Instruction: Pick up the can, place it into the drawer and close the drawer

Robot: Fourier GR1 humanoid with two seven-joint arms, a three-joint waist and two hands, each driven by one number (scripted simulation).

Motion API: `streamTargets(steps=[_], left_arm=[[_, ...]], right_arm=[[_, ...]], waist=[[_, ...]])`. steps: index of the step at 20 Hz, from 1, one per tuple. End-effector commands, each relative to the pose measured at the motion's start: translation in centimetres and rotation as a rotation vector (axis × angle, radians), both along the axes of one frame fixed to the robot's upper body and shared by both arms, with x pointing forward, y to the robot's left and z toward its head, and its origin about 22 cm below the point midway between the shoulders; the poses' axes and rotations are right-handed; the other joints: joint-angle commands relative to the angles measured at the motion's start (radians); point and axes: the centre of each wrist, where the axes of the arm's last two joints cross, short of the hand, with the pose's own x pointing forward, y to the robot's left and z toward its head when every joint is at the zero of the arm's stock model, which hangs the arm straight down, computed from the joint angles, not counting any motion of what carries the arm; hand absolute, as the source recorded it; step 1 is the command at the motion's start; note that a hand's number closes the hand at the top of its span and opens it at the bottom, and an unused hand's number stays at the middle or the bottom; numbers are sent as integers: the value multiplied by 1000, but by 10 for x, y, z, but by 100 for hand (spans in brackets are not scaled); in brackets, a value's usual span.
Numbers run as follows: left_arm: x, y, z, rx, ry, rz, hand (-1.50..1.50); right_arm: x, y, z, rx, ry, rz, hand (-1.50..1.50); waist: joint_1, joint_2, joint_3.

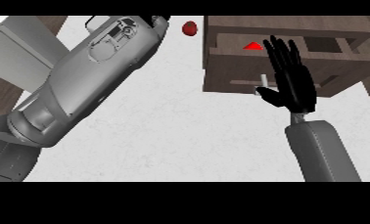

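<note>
Two hands to sort out, so taking them one at a time. Right hand (pixel 292 78): open, fingers straight and a little spread, held up in front of the brown wooden drawer (pixel 224 71), just beside its short white handle (pixel 264 80). Left hand (pixel 160 20): barely peeking out past the big grey left forearm (pixel 94 76) at the far edge of the white worktop (pixel 180 120); can't tell whether spread or curled. Small dark red round fruit: sitting near that same far edge, just left of the drawer's corner and close to the left hand, not visibly held.

Also a bright red triangular something (pixel 252 46) inside the drawer, no idea what.

Looks like the close-the-drawer stage, with the drawer pulled out and waiting. Tips for doing it well: leave the round red fruit where it is, push the drawer front evenly until it is shut. Use the right hand by the handle for the push now.
</note>
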Motion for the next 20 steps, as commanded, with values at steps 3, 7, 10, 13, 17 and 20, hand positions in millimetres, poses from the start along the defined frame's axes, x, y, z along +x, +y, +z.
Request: streamTargets(steps=[3, 7, 10, 13, 17, 20], left_arm=[[-11, 26, 8, 16, 28, 5, -150], [-14, 50, -7, 22, 21, 0, -150], [-17, 66, -14, 14, 54, 12, -150], [-23, 66, -20, 26, 51, 23, -150], [-35, 78, -12, 9, 57, -9, -150], [-40, 75, -21, 24, 74, -12, -150]], right_arm=[[20, 7, -34, -50, 34, -47, -150], [36, 4, -43, -63, -15, -73, -150], [63, 18, -19, -42, -61, -80, -150], [71, 26, -22, -54, -78, -89, -150], [90, 10, 0, -53, -90, -124, -150], [97, 20, 6, -61, -130, -137, -150]], waist=[[12, 12, 13], [23, 21, 14], [17, 22, 13], [16, 25, 14], [30, 25, 14], [35, 30, 14]])
